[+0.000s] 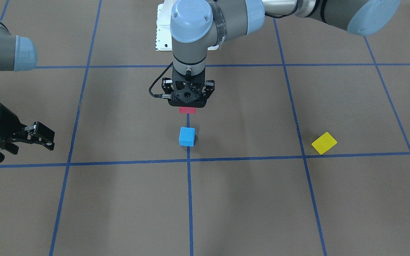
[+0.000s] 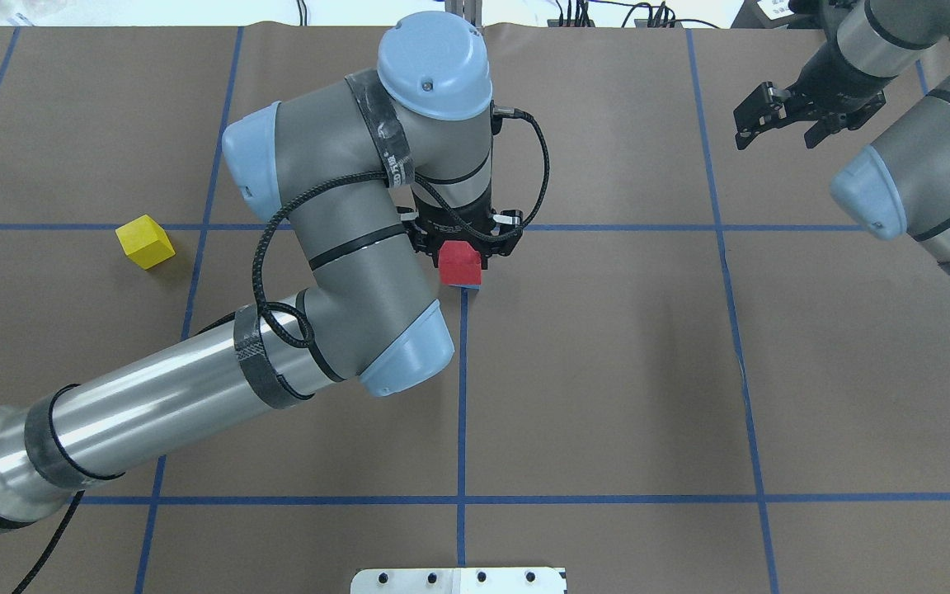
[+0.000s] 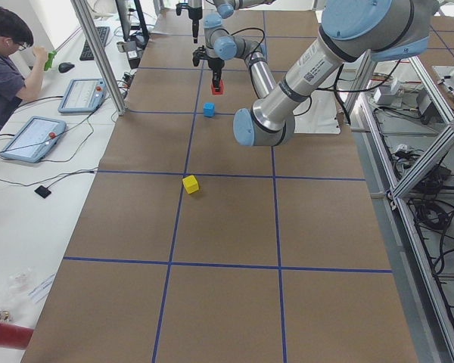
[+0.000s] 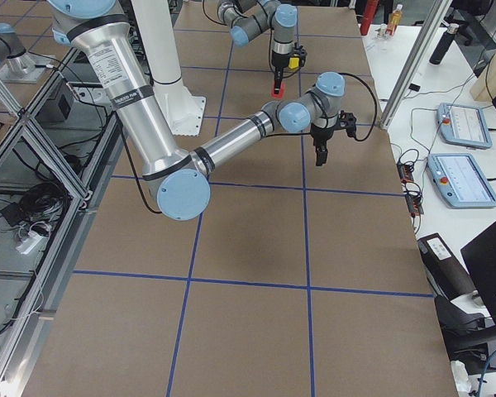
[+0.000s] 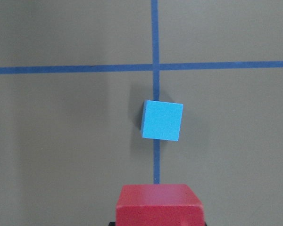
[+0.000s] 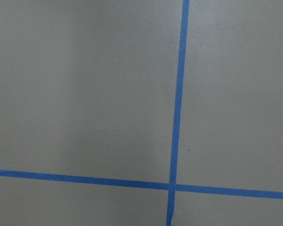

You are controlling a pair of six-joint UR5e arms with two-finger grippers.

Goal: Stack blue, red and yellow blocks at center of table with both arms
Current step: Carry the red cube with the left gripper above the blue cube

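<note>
The left gripper [image 1: 187, 105] is clamping the red block [image 1: 187, 110] in the air just beside the blue block [image 1: 187, 136], which is sitting on a tape line [image 1: 190, 199] near the middle of the table [image 1: 255, 206]. The yellow block [image 1: 324, 143] is lying well apart from them, and the right gripper [image 1: 43, 139] is hanging off to the side with its jaws spread, holding nothing.

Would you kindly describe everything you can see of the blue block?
The blue block is a small, plain, matte cube of bright sky blue, unmarked. It rests flat on the brown table, astride a blue tape line near a crossing, turned slightly askew to it. Nothing but the table touches it; the red block hangs apart.
</note>
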